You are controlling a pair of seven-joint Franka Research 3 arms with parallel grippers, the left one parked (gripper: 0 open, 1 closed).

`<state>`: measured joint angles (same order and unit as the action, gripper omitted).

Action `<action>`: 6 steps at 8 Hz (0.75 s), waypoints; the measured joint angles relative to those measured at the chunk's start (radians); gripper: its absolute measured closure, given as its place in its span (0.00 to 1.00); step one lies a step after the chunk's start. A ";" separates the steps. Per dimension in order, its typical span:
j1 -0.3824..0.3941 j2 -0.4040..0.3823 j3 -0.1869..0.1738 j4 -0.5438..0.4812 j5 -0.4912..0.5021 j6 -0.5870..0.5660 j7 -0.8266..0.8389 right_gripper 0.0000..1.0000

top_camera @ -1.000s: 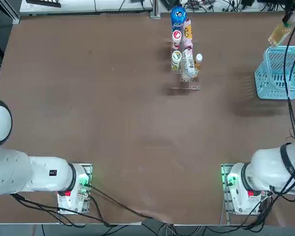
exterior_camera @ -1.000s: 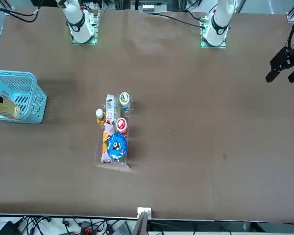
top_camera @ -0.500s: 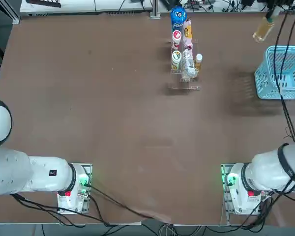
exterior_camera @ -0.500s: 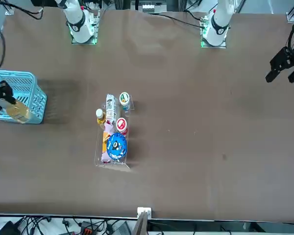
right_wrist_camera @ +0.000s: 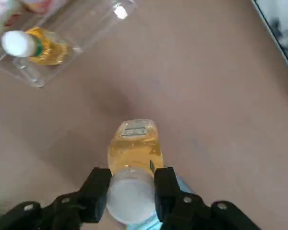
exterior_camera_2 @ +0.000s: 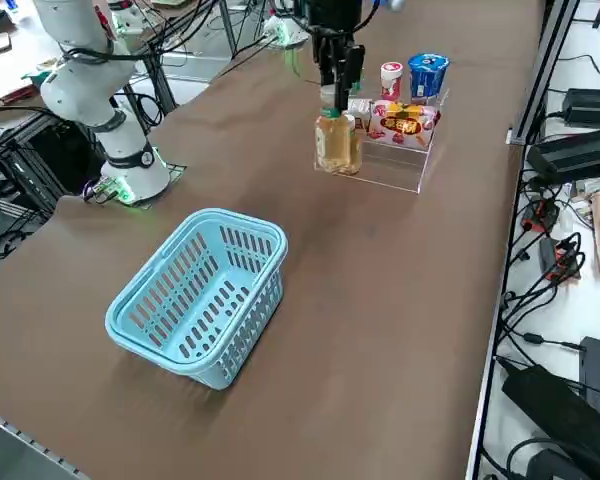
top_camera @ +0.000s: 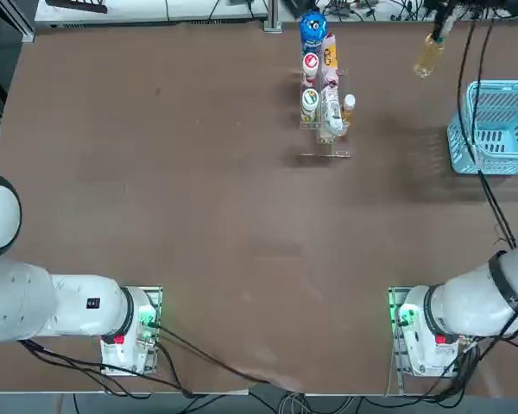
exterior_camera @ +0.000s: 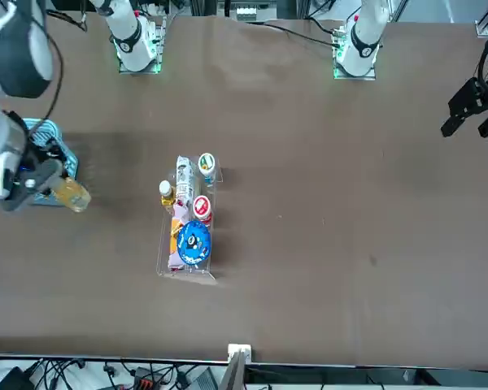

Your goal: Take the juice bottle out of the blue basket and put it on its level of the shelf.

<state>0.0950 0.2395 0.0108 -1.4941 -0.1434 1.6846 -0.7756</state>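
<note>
My right gripper (exterior_camera_2: 332, 95) is shut on the white cap of the juice bottle (exterior_camera_2: 335, 143), which hangs upright in the air, clear of the table. In the wrist view both fingers (right_wrist_camera: 98, 191) clamp the cap of the amber bottle (right_wrist_camera: 134, 151). Seen from above, the bottle (top_camera: 428, 56) is between the blue basket (top_camera: 496, 125) and the shelf (top_camera: 328, 142), near the table's far edge. The front view shows the bottle (exterior_camera: 71, 195) just past the basket (exterior_camera: 63, 162), short of the shelf (exterior_camera: 187, 272). The basket (exterior_camera_2: 195, 295) has nothing in it.
The shelf (exterior_camera_2: 395, 135) holds another small amber bottle (top_camera: 349, 107) with a white cap, a blue-topped container (top_camera: 312, 26), a red-capped (top_camera: 310, 62) and a green-capped bottle (top_camera: 309, 99), and packets. Cables lie beyond the table's far edge.
My right gripper has carried the juice bottle away from above the basket, sideways towards the shelf. The basket and the shelf have not moved.
</note>
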 joint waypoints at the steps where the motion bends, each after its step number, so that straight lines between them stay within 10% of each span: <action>1: 0.019 0.002 0.000 0.000 0.012 0.004 -0.073 0.47; 6: 0.120 0.048 0.002 0.002 0.072 0.081 -0.251 0.47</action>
<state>0.2147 0.2876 0.0129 -1.4921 -0.0709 1.7655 -1.0269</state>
